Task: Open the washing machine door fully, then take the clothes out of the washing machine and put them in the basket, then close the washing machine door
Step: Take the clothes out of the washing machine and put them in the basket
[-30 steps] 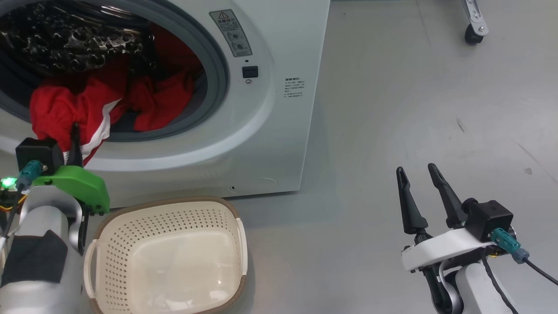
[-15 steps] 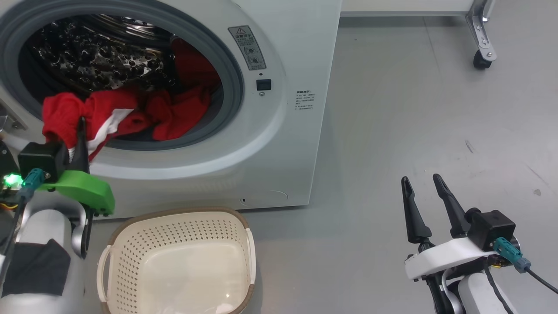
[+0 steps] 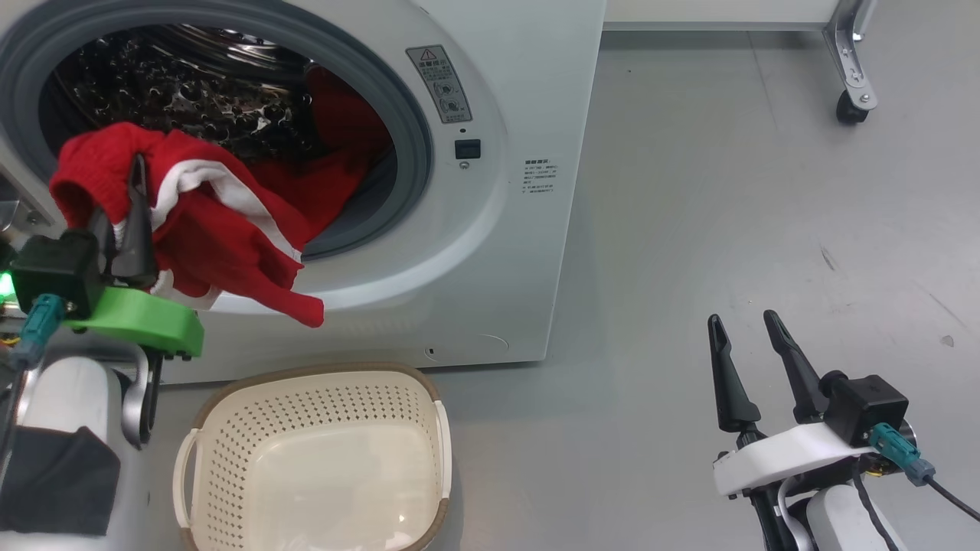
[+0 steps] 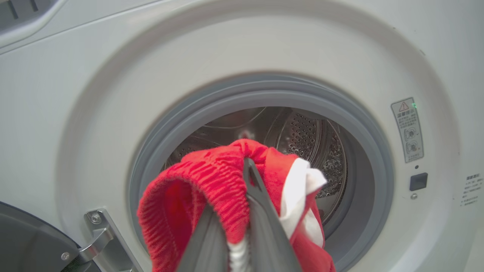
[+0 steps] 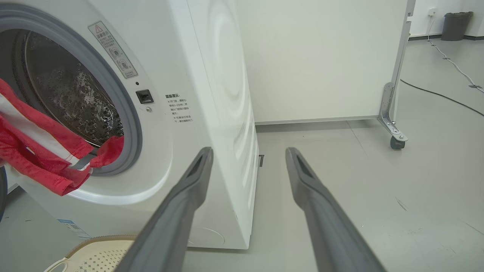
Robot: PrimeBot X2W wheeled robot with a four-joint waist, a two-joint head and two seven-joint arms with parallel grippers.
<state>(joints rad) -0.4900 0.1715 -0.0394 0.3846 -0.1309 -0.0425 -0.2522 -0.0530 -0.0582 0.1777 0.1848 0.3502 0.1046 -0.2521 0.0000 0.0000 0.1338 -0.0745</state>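
Up and outward has come the left gripper (image 3: 132,187), dragging a red garment with it: half a second ago the clothes (image 3: 222,245) lay bunched on the lip of the mouth, and now a long fold with white stripes hangs out over the front of the washing machine (image 3: 528,92). The left fingers are pinched on the gathered red waistband. The lowest corner of the cloth dangles above the basket (image 3: 440,436), not touching it. More red lies back in the drum (image 3: 191,99). The basket sits on the floor (image 3: 727,191) just in front of the machine. An edge of the door (image 4: 26,245) shows beside the hinge (image 4: 98,234), swung open. The right gripper (image 3: 741,316) hangs well apart to the right, fingers spread, holding nothing.
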